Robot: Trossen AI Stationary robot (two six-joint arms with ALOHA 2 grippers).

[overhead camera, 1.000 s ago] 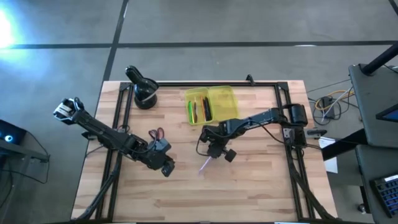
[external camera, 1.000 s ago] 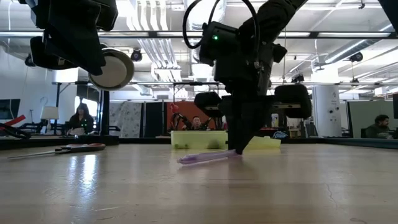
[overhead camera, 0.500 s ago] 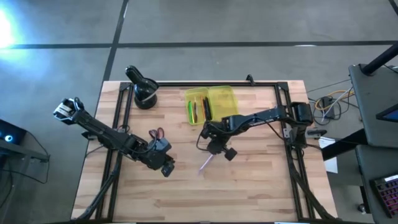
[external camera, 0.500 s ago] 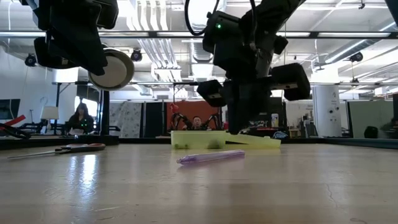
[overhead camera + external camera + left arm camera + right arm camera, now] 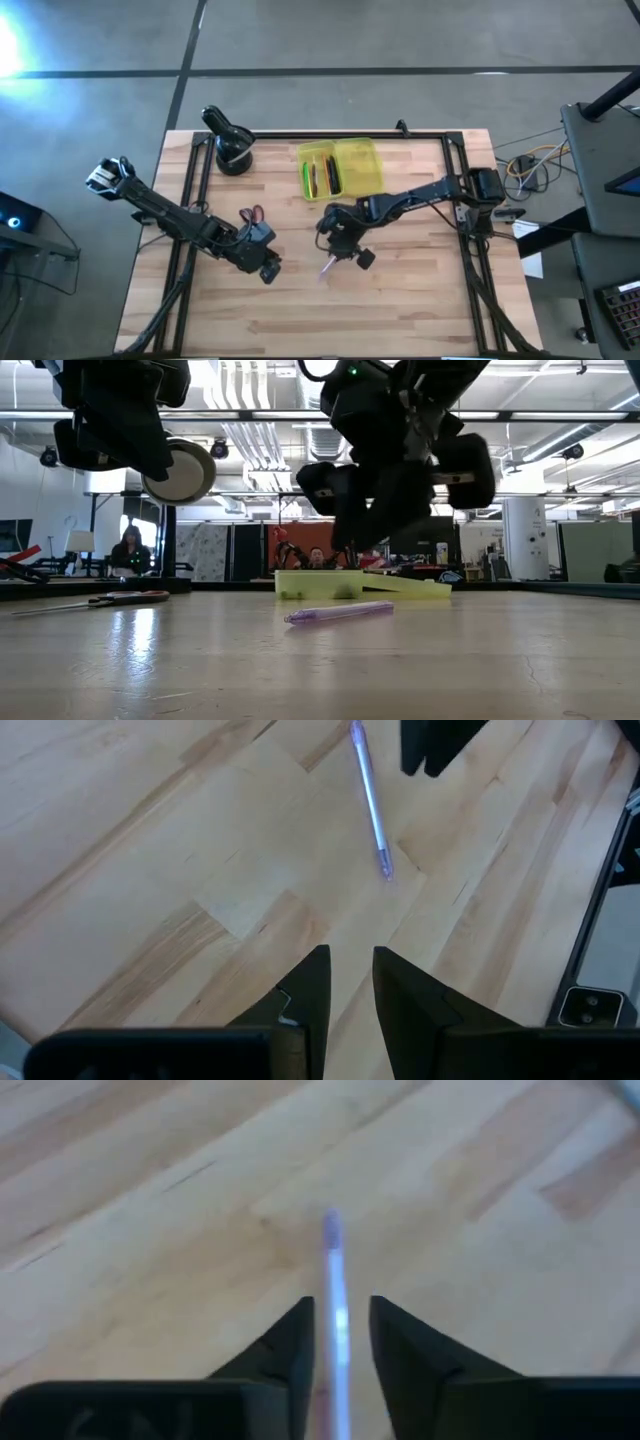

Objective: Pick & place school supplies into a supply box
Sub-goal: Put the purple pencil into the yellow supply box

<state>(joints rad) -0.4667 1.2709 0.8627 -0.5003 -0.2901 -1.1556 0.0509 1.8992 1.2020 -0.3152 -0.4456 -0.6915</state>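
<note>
A purple pen [image 5: 328,265] lies flat on the wooden table, near its middle. It also shows in the low view [image 5: 338,613] and the left wrist view [image 5: 370,805]. My right gripper [image 5: 335,252] hovers open just above the pen's far end. In the right wrist view the pen [image 5: 335,1280] runs along the gap between its fingers [image 5: 340,1330]. My left gripper [image 5: 268,272] waits open over bare wood to the pen's left, with nothing between its fingers [image 5: 350,970]. The yellow supply box [image 5: 340,168] lies open at the far middle, with several pens in its left half.
Red-handled scissors [image 5: 250,215] lie on the table left of centre, just beyond my left arm. A black round holder [image 5: 232,150] stands at the far left corner. A dark frame [image 5: 330,133] runs along the table's edges. People sit in the room beyond the table.
My right gripper stood shut with its tips down on the pen's far end. It has risen clear of the table and tipped, and its fingers now stand apart. The pen has stayed flat on the table.
</note>
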